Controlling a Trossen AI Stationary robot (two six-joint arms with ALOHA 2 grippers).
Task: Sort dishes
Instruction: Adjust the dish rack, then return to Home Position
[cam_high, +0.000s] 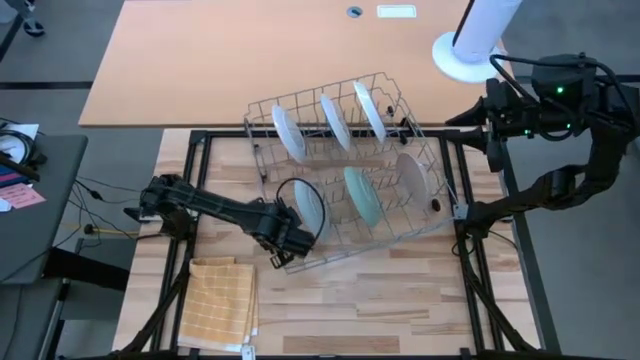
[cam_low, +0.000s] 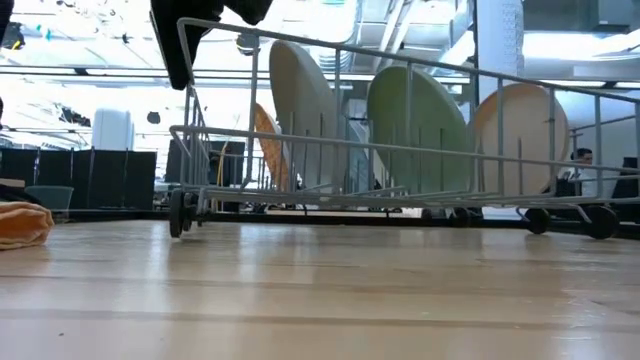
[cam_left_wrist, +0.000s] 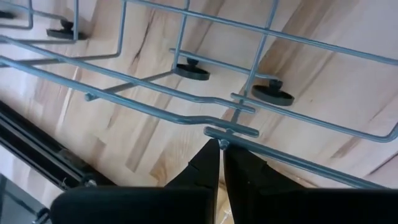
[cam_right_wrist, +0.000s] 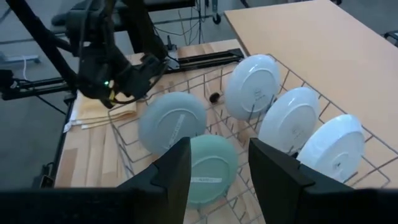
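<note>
A grey wire rack (cam_high: 420, 232) stands on its small wheels (cam_low: 180, 214) in the middle of the table. Six plates stand on edge in it. Three white ones (cam_high: 335, 120) fill the far row. A pale grey-blue one (cam_high: 305, 205), a teal-green one (cam_high: 360, 195) and a beige one (cam_high: 410, 175) fill the near row. My left gripper (cam_high: 285, 248) is at the rack's near left corner, shut on a wire. My right gripper (cam_right_wrist: 214, 168) hangs open, high beyond the rack's far right corner, with nothing between its fingers. My left gripper pinches a thin wire of the rack (cam_left_wrist: 222, 143) at its near left corner, just under a short crossbar (cam_left_wrist: 231, 131), between its two fingertips. The fingers come from the table's left, slanting down. The rack stays on the table on its wheels.
A yellow checked cloth (cam_high: 222, 300) lies at the table's near left. Behind the wooden table is an orange tabletop (cam_high: 230, 50) with a white round base (cam_high: 465, 52) on it. Bare wood (cam_high: 400, 300) lies between the rack and the near edge.
</note>
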